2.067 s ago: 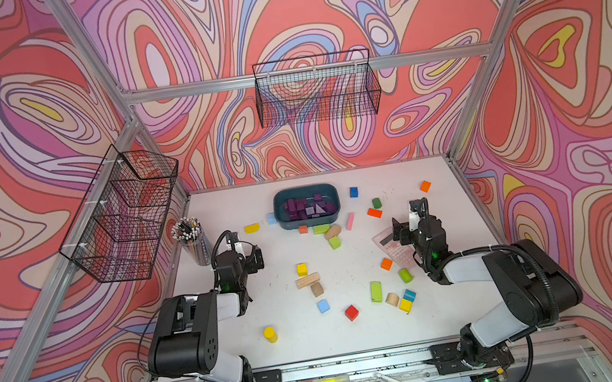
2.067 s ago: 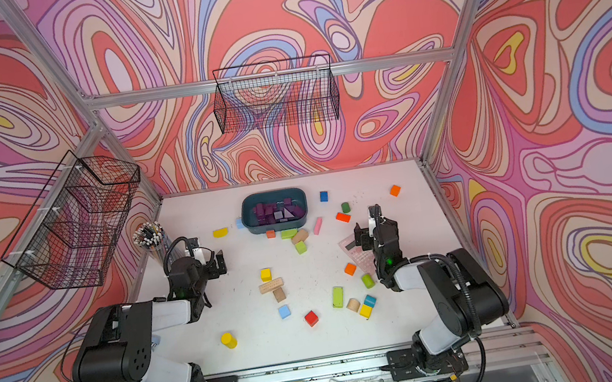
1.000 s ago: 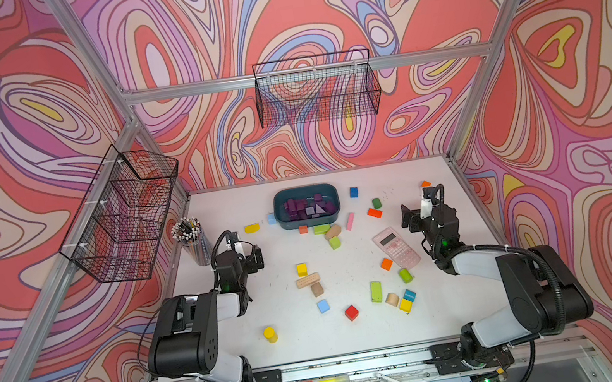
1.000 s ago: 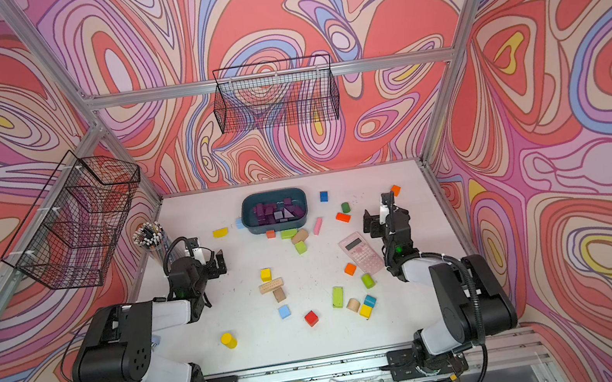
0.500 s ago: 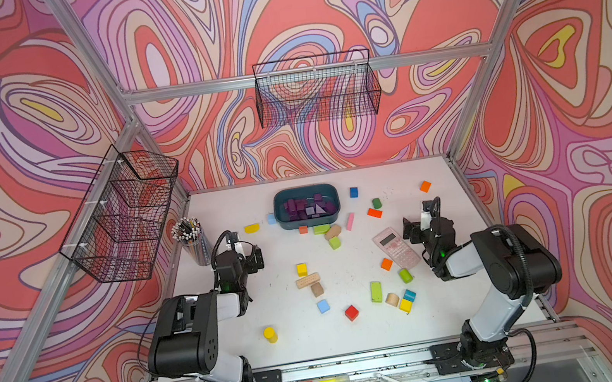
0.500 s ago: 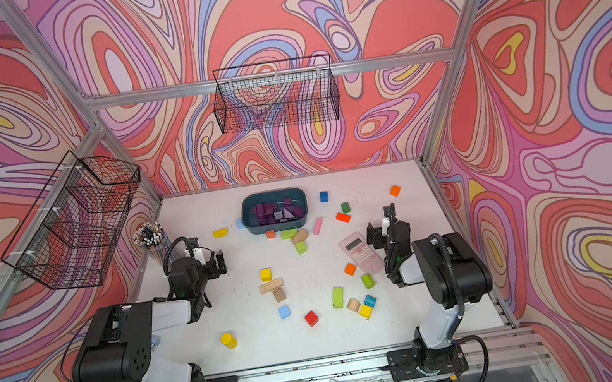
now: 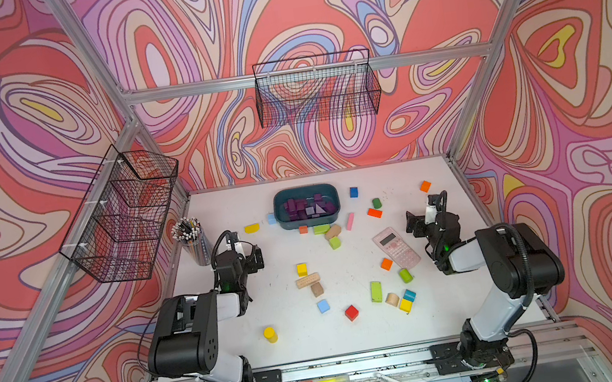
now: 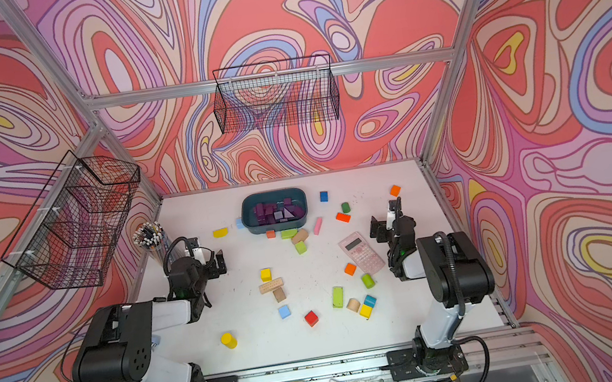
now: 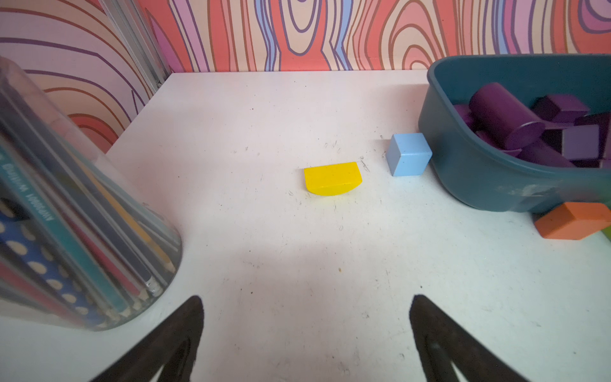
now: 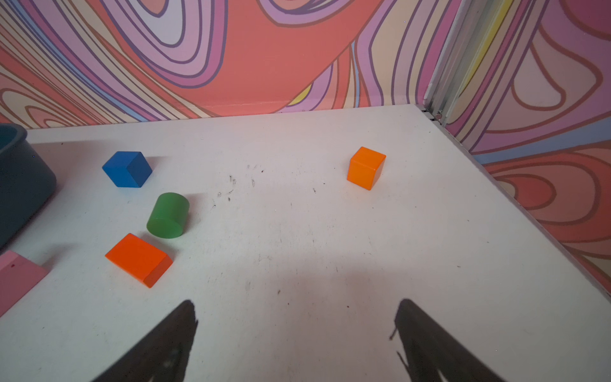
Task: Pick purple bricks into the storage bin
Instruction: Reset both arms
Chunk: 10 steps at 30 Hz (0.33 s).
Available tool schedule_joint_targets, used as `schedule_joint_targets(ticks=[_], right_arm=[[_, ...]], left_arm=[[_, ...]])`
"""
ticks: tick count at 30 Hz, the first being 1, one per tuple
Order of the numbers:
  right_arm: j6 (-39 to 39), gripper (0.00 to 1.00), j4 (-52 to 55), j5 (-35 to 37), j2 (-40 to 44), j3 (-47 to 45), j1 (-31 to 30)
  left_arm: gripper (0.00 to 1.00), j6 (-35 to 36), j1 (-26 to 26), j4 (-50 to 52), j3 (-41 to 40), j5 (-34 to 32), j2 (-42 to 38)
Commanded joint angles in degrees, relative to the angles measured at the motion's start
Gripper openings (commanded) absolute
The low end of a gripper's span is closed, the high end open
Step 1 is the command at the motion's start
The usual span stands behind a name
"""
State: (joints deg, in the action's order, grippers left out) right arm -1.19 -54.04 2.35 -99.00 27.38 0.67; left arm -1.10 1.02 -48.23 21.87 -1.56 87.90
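Observation:
The storage bin (image 7: pixel 309 223) (image 8: pixel 276 227), a dark teal tub, stands at the back middle of the table. The purple bricks (image 7: pixel 305 209) (image 8: pixel 273 213) lie heaped inside it, and every purple brick I see is in there. In the left wrist view the bin (image 9: pixel 479 178) is close ahead to one side, with purple bricks (image 9: pixel 506 115) in it. My left gripper (image 7: pixel 248 251) (image 9: pixel 305 297) is open and empty, low over bare table near the pencil cup. My right gripper (image 7: pixel 423 216) (image 10: pixel 297 302) is open and empty beside the calculator.
A pencil cup (image 7: pixel 191 236) stands left of my left gripper. A pink calculator (image 7: pixel 395 247) lies right of centre. Several coloured blocks are scattered about: a yellow half-round (image 9: pixel 332 178), a light blue cube (image 9: pixel 408 153), a green cylinder (image 10: pixel 168 215), an orange cube (image 10: pixel 365 167). Wire baskets (image 7: pixel 316 89) hang on the walls.
My right gripper has moved right, off the calculator, and the right arm has folded back toward its base. The left arm has not moved.

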Motion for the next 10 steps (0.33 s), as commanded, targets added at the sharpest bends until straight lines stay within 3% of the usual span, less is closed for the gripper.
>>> schedule_joint_targets(ticks=[1,10], right_arm=[[-0.1,0.98,0.3,-0.5,0.3,0.1,-0.1],[-0.1,0.98,-0.1,-0.4,0.6,-0.2,-0.1]], left_arm=[[1.0,0.1,-0.5,-2.1,-0.1,-0.6,0.5],[1.0,0.1,-0.5,-2.2,-0.2,-0.6,0.4]])
